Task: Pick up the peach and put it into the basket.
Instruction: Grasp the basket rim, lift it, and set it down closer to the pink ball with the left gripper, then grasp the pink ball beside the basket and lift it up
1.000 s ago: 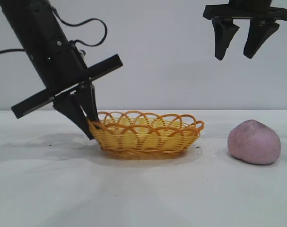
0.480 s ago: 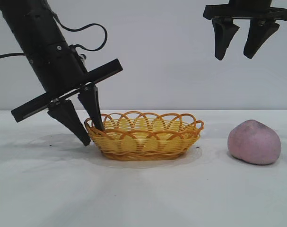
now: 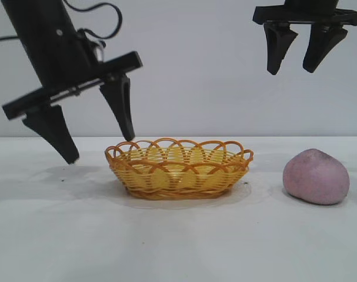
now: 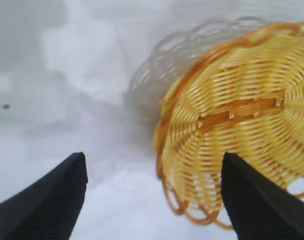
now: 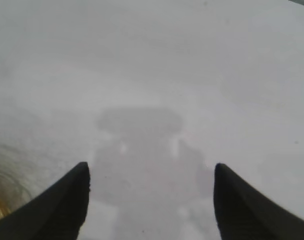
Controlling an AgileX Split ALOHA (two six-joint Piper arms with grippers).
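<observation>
The main step is not yet done, as I judge it: the peach [image 3: 316,176] sits on the desk [image 3: 178,241], well apart from the basket [image 3: 179,168], which holds nothing. Picking up and placing are both left.

The left gripper [image 3: 99,136] hangs above the basket's end away from the peach, fingers released, holding nothing. The right gripper [image 3: 302,53] hangs high, up and inward of the peach, fingers released and bare.

Only the exterior view shows the peach. The left wrist view shows the basket's [image 4: 242,130] woven floor, bare; the right wrist view shows mostly bare desk.
</observation>
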